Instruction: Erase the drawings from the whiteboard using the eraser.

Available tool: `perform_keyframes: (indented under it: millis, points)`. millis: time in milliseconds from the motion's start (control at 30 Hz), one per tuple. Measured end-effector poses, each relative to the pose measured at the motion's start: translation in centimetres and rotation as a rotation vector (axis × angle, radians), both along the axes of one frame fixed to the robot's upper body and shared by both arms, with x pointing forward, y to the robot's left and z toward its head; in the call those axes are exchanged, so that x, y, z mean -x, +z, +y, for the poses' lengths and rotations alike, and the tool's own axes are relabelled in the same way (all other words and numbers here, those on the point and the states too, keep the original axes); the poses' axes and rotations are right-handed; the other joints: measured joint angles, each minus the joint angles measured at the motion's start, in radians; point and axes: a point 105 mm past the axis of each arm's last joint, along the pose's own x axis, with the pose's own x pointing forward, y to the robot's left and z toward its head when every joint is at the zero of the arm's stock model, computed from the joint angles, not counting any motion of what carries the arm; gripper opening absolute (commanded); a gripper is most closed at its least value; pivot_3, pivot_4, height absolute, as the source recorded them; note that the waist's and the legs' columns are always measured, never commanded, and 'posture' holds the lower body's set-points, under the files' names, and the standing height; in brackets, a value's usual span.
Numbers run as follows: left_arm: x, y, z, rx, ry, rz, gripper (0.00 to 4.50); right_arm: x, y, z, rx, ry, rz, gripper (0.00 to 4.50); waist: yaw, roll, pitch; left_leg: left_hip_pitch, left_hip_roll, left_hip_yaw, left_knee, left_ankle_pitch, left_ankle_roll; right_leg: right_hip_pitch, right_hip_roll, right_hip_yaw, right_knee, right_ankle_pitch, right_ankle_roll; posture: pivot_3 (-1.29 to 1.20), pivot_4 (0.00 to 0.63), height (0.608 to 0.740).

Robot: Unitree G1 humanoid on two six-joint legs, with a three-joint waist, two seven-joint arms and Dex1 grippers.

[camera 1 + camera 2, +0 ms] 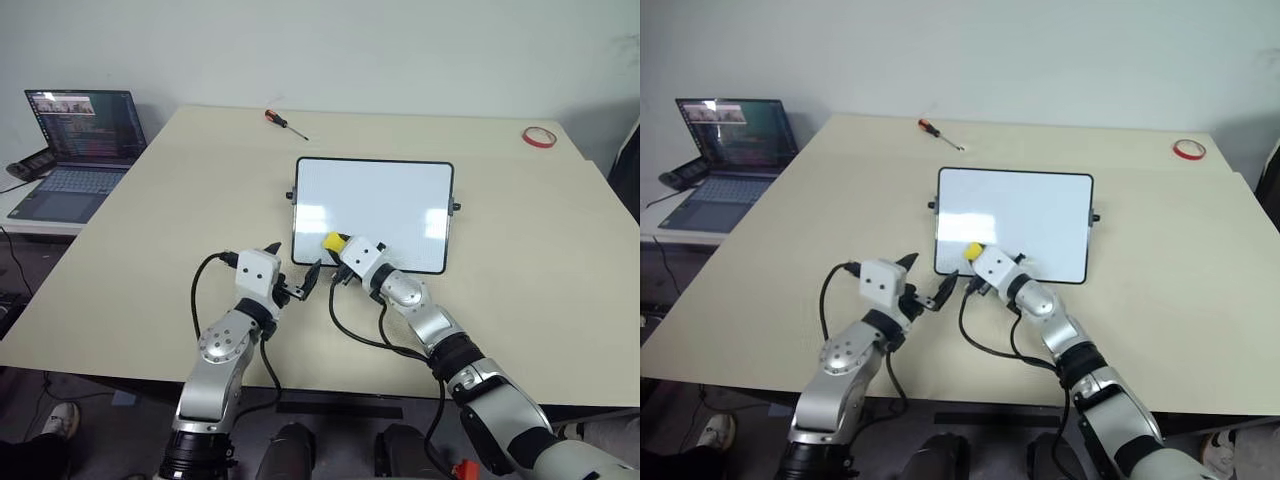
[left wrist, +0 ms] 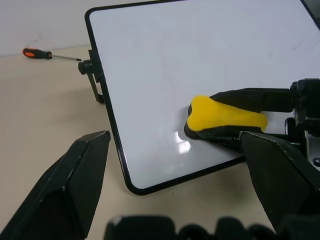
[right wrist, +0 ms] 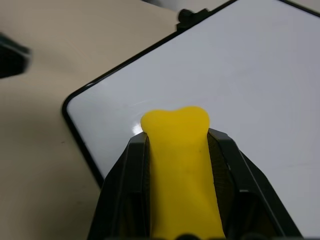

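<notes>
Left eye view, writing: the laptop (image 1: 78, 150) at the far left shows a lit screen whose text is too small to read; no readable labels elsewhere.
Laptop: open on a side surface beside the table's (image 1: 150, 250) left edge, well apart from the whiteboard.
Screwdriver: the screwdriver (image 1: 284, 123), orange-handled, lies on the table beyond the whiteboard's far left corner.
Left gripper: the left gripper (image 1: 292, 275) hovers just off the whiteboard's near left corner, fingers spread apart, holding nothing.
Whiteboard: the whiteboard (image 1: 385, 200) lies flat mid-table, black-framed, with a small knob on each short side; its surface looks clean, with no drawings to be made out.
Eraser: the eraser (image 2: 225, 119), yellow on a black base, is held against the whiteboard near its near left corner.
Right gripper: the right gripper (image 1: 338, 247) is clamped on the eraser, one finger on each side.
Tape roll: the red tape roll (image 1: 539, 137) lies near the table's far right corner, well apart from the board.
</notes>
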Motion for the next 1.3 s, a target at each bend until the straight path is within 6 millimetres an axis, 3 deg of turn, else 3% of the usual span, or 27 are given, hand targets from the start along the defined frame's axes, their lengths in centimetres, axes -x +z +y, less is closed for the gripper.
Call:
perform_keyframes:
  millis: [233, 367, 600, 767, 1000, 1067, 1167, 1300]
  points:
    - [0.0, -0.1, -0.1, -0.005, -0.011, 0.004, 4.5, -1.0, 1.3, -1.4, 0.016, -0.064, -0.054, 1.23, 0.007, 0.0, 0.0, 0.003, 0.0, 0.0, -0.001, 0.0, 0.0, 0.003, 0.0, 0.0, -0.001, -0.002, 0.001, 0.0, 0.15, 0.74]
    - [-0.1, 0.0, 0.0, -0.013, -0.01, 0.008, 4.5, -0.3, 1.0, -3.9, 0.054, -0.078, -0.079, 1.23, 0.019, 0.0, 0.0, 0.002, -0.001, -0.001, -0.001, 0.0, 0.0, 0.003, -0.002, 0.0, -0.002, -0.002, 0.001, 0.0, 0.15, 0.74]
    - [-0.2, 0.6, -0.8, -0.005, -0.053, -0.009, 4.5, 1.3, 0.6, -5.7, -0.009, -0.084, -0.032, 1.23, 0.016, 0.0, 0.001, 0.001, 0.0, 0.0, -0.002, 0.0, 0.0, 0.001, -0.001, 0.0, -0.002, -0.003, 0.002, 0.0, 0.15, 0.74]
    - [-0.2, 1.7, -2.1, 0.01, -0.156, -0.036, 4.5, 1.9, 2.0, -6.9, -0.079, -0.125, 0.02, 1.23, 0.014, 0.0, 0.002, -0.012, 0.0, 0.0, -0.002, 0.0, 0.0, -0.01, -0.001, 0.0, -0.002, -0.001, -0.001, 0.0, 0.15, 0.74]
    - [-0.3, 2.3, -3.2, -0.11, -0.386, -0.085, 4.5, 4.4, 5.8, -10.2, -0.153, -0.253, 0.05, 1.23, 0.012, 0.001, 0.002, -0.016, 0.001, 0.002, -0.006, -0.001, -0.001, -0.018, 0.0, 0.0, -0.002, -0.002, -0.002, 0.0, 0.15, 0.74]
    - [-0.8, 3.4, -4.6, -0.116, -0.514, -0.12, 4.5, 5.8, 6.5, -12.5, -0.179, -0.357, 0.072, 1.23, 0.021, 0.001, 0.003, -0.018, 0.0, 0.002, -0.007, -0.001, -0.001, -0.018, 0.0, -0.002, -0.003, -0.002, -0.002, 0.0, 0.15, 0.74]
    - [-0.5, 5.1, -6.3, -0.11, -0.666, -0.178, 4.5, 7.1, 6.1, -15.1, -0.195, -0.486, 0.132, 1.23, 0.016, 0.0, 0.003, -0.017, -0.001, 0.003, -0.007, -0.001, -0.001, -0.019, -0.001, -0.002, -0.003, -0.002, -0.001, 0.0, 0.15, 0.74]
    - [0.9, 4.3, -8.7, -0.164, -0.911, -0.162, 4.5, 8.8, 4.8, -18.7, -0.219, -0.676, 0.229, 1.23, 0.003, 0.0, 0.004, -0.014, 0.0, 0.006, -0.011, -0.001, -0.001, -0.019, 0.0, 0.0, -0.003, -0.003, -0.001, 0.0, 0.15, 0.74]
